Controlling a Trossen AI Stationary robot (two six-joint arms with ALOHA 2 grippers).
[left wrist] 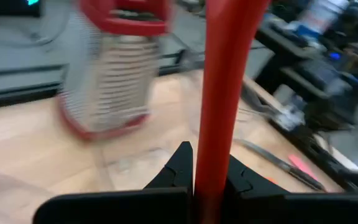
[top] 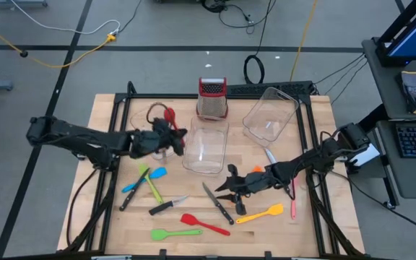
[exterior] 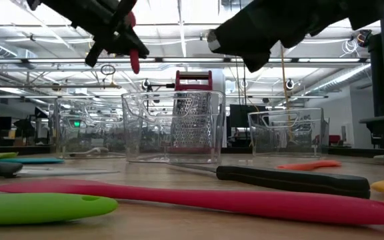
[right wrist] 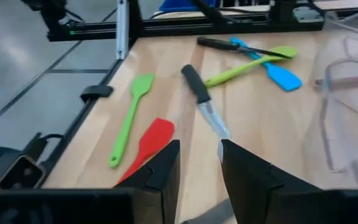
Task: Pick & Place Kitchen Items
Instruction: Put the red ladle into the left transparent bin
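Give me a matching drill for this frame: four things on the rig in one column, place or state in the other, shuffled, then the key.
Things:
1. left gripper
2. right gripper
3. box grater
4. yellow spatula

Places or states:
A. stands upright at the table's far edge, red top
B. lies flat on the wood near the front edge, right of the red spatula
C. shut on a red utensil, raised above the table
D. fingers apart, nothing between them, over a black-handled knife

Pairs: 1-C, 2-D, 3-A, 4-B
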